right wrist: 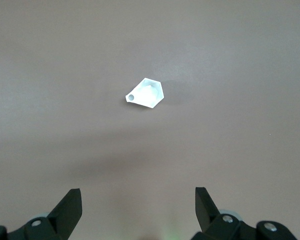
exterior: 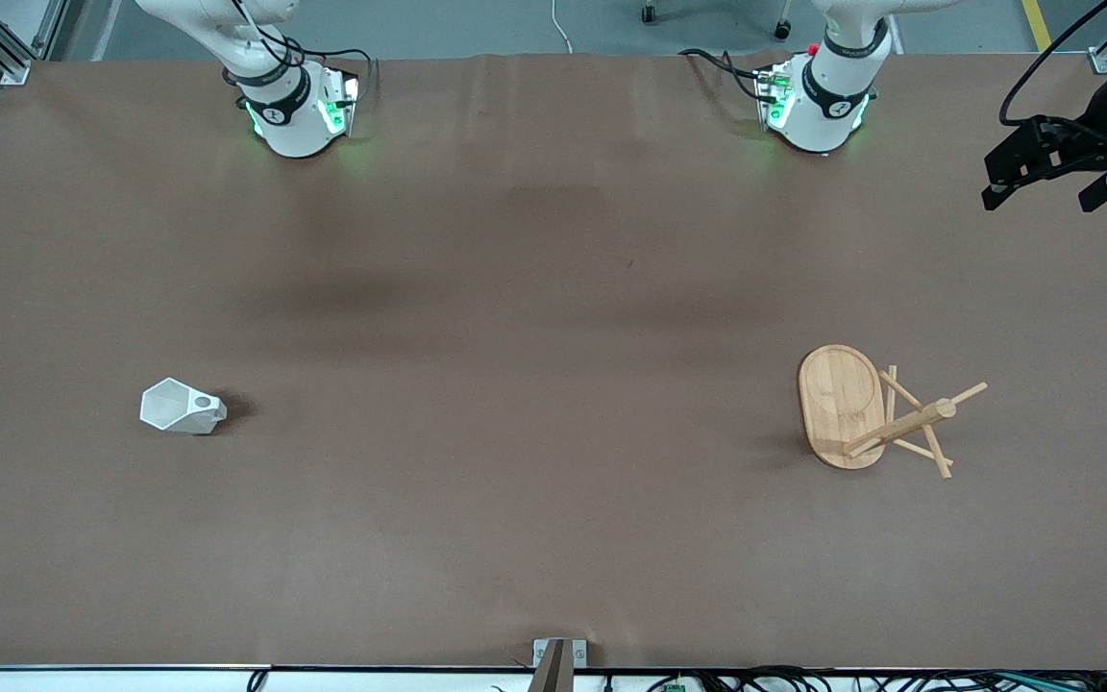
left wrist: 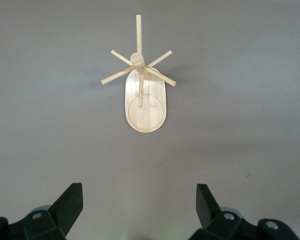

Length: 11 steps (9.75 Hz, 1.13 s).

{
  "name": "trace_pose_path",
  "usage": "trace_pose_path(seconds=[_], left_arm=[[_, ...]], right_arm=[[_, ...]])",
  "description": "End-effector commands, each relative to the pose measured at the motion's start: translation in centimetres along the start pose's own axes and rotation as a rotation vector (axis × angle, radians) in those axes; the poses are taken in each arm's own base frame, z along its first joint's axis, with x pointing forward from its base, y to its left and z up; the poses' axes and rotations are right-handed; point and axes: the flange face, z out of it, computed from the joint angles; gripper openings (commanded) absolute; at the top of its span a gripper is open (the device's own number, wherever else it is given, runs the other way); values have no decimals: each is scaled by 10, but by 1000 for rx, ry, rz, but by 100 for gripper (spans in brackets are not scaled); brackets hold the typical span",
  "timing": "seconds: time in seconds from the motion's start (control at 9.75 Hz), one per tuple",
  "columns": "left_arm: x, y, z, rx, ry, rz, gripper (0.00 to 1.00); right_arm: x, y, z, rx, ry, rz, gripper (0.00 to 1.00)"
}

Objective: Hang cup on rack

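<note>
The table (exterior: 553,538) is covered in brown sheeting and fills almost the whole front view. On it are only two objects, set well apart.

The rack (exterior: 842,408) occupies the lower right of the front view, toward the left arm's end of the table. Its oval base and its post with thin pegs show together in that view. In the left wrist view the rack (left wrist: 145,102) appears in the upper centre of the frame, pegs spread round the post. No peg carries anything.

The cup (exterior: 181,407) lies in the lower left of the front view, toward the right arm's end of the table. It rests on its side, with the hexagonal rim turned toward the frame's left edge and the holed handle toward the centre. In the right wrist view the cup (right wrist: 146,93) sits just above frame centre.

The left gripper (left wrist: 140,212) hangs high over bare table with its fingers wide apart and nothing between them. The right gripper (right wrist: 138,212) is in the same condition, high over the table with the cup ahead of it, fingers apart and empty.

Task status, as judged: no step is complete. The cup is not grasped, lifted or carried. Remaining are the grasp, the transfer across the table, and placing the handle hole over a peg.
</note>
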Motion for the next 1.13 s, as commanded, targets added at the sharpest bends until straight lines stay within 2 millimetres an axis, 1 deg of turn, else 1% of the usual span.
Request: trace_pose_path(seconds=[0.0,0.21,0.41,0.51,0.62,0.72,0.82,0.92,1.03], left_arm=[[3,5,15,5,-46,20,100],[4,-4,14,5,-45,9,100],[5,-9,15,1,-46,5,100],[4,-10,13,3,-43,6,100],[4,-11,14,3,-43,2,100],[5,-11,14,4,-42,1,100],[5,-11,15,3,-43,0,100],[5,-12,14,3,-42,0,100],[5,-12,14,4,-42,0,100]], right_arm=[[0,-2,-2,-8,-3,9,100],[0,-1,-1,-8,-6,11,100],[0,-1,-1,-8,-9,9,100],[2,0,7,-8,-21,9,100],[12,-1,24,-9,-24,6,100],[27,-1,49,-12,-47,4,100],[47,1,85,-6,-87,10,100],[65,0,112,-10,-87,7,100],[80,6,153,-12,-85,-7,100]])
